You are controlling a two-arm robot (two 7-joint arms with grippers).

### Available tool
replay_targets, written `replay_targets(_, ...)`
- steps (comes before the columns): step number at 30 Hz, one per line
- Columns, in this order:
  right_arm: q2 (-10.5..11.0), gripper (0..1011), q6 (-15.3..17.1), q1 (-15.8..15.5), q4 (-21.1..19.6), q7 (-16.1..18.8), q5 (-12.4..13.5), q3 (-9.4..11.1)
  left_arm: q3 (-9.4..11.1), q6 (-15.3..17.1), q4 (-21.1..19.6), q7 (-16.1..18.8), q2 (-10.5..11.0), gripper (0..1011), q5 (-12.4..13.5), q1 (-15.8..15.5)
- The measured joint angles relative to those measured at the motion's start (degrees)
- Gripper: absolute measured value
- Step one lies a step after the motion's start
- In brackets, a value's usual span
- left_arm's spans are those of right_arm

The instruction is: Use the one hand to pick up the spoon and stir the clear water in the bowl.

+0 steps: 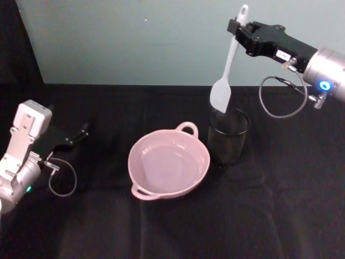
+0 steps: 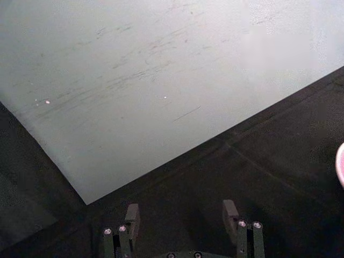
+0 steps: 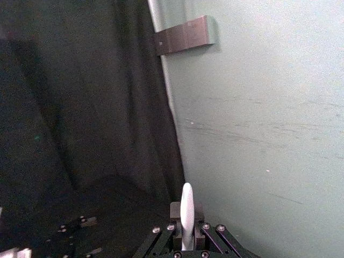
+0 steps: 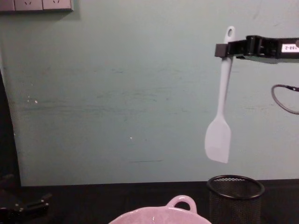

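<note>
Now the spoon (image 1: 229,65) hangs blade down, clear of everything, with its blade above the mesh cup (image 1: 229,137). From the chest view there is a plain gap between blade and cup rim. The right gripper (image 1: 237,28) is clamped on the handle just under the hole, so nearly the whole spoon dangles below the pinch.

That high grip is the likely trouble. If the blade drags through water or meets the bowl's wall, the spoon could pivot or slip between the fingers. A low sideways carry could also snag the blade on the cup rim and tip the cup. A hard push on the bowl (image 1: 132,156) could slide it or slop water.

The bowl sits just beside the cup, on the robot's left of it, its loop handle toward the cup. The black table (image 1: 269,216) around both is bare. The left gripper (image 1: 81,132) rests well apart at the left, fingers spread, holding nothing.
</note>
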Motion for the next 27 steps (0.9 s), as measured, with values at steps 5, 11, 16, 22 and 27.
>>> replay_targets(5,0.04,121,0.65,0.71,-1.00,0.50,0.29,-1.53,0.00,0.00,0.00,0.00,0.00,1011,0.00,0.00)
replay_targets(11,-0.71,121,1.39,2.07,-0.88,1.48,0.48,-4.37,0.00,0.00,0.00,0.00,0.00,1011,0.00,0.00)
replay_targets(16,-1.61,121,1.66,3.13,0.08,2.62,-0.09,-7.16,0.00,0.00,0.00,0.00,0.00,1011,0.00,0.00)
replay_targets(22,-2.74,121,0.24,3.42,1.47,3.97,-1.82,-10.09,0.00,0.00,0.00,0.00,0.00,1011,0.00,0.00)
replay_targets(27,-4.19,121,-1.46,3.48,4.46,5.81,-3.19,-12.18,0.00,0.00,0.00,0.00,0.00,1011,0.00,0.00)
